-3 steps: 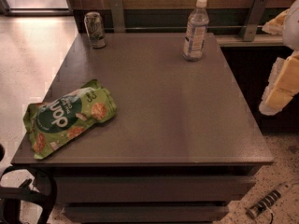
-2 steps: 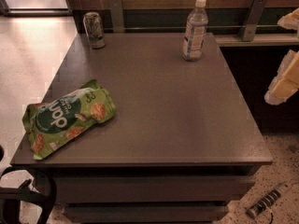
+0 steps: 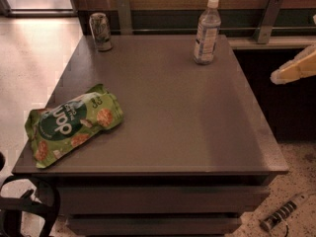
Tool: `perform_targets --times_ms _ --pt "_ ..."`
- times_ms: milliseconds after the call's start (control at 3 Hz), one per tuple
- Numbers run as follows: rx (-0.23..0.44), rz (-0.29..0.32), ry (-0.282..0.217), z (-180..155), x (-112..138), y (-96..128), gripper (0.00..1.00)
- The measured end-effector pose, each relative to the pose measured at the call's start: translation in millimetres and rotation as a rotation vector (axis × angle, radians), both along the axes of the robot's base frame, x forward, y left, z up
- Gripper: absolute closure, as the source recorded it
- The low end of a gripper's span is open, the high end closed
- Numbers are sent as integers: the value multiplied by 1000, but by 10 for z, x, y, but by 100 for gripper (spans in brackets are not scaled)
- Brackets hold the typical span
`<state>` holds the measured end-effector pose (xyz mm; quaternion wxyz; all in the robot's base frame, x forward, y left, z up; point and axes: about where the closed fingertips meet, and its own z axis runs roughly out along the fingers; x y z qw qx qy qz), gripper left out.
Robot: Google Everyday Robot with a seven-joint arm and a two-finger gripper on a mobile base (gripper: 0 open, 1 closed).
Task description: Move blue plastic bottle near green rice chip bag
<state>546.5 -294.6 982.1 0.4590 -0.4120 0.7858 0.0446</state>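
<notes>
The blue plastic bottle (image 3: 206, 33) stands upright near the table's far edge, right of centre; it is clear plastic with a white cap and a pale label. The green rice chip bag (image 3: 71, 122) lies flat near the table's front left corner. My gripper (image 3: 295, 67) shows as a pale yellowish shape at the right edge of the view. It is off the table's right side, well to the right of the bottle and a little nearer, and it touches nothing.
A short metal can (image 3: 100, 31) stands at the far left corner of the grey table (image 3: 173, 112). Two metal brackets (image 3: 266, 19) rise behind the table. A power strip (image 3: 284, 212) lies on the floor at the front right. A dark object (image 3: 24, 206) sits at the bottom left.
The gripper has pulled away toward the right edge of the view, showing less of itself. The bottle, bag and can have not moved.
</notes>
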Motion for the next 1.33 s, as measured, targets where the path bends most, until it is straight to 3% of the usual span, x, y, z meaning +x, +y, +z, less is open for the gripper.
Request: perform_targets --times_ms 333,667,1333 --pt "220 -14 -237 273 559 27 0" --pt "344 6 -358 480 934 133 0" --pt "361 -2 -347 471 1115 178 0"
